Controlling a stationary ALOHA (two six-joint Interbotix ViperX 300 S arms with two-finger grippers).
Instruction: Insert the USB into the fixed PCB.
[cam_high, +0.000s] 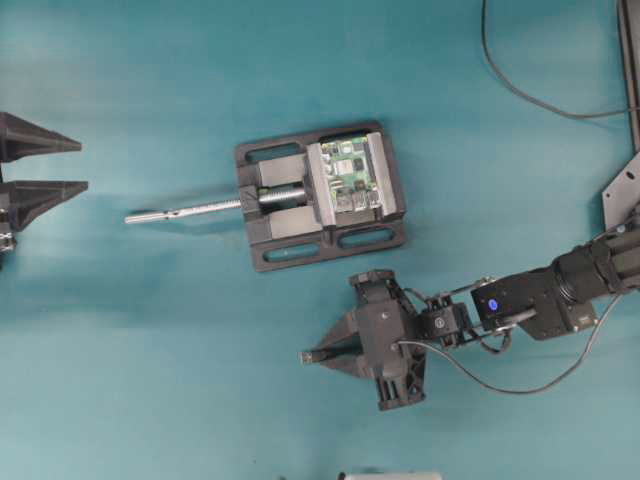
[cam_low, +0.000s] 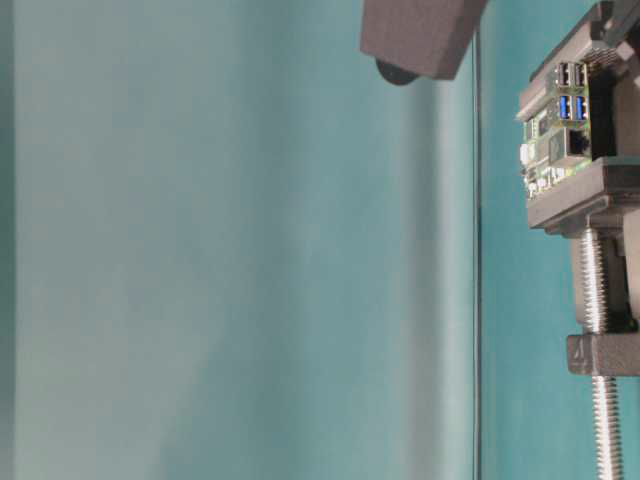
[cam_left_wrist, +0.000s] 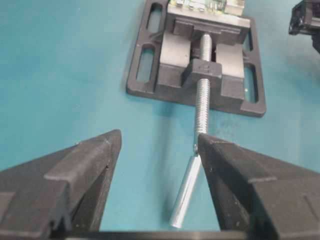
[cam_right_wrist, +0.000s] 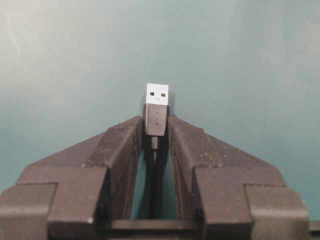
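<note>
Closest to the right wrist lens, the right end effector (cam_right_wrist: 156, 131) has its two black fingers pressed against the sides of the USB (cam_right_wrist: 156, 108), whose silver tongue juts out past the tips while its thin cable runs back between them; the plug appears pinched, though how firmly I cannot tell. Across the teal surface (cam_high: 150, 330), the black vise (cam_high: 320, 197) is the biggest object, sitting near the middle with its silver screw rod (cam_high: 185, 210) pointing left. Clamped in it on the right side is the fixed PCB (cam_high: 353, 172), well apart from the plug, which sits nearer the front edge and directly below the vise. At the far left, the left end effector (cam_high: 45, 165) waits with its fingers spread wide and nothing between them. To do this step well, I would confirm the plug sits square in the grip before lifting, then bring the silver tongue level with the board's silver ports (cam_low: 571, 75) and align it squarely before pushing.
</note>
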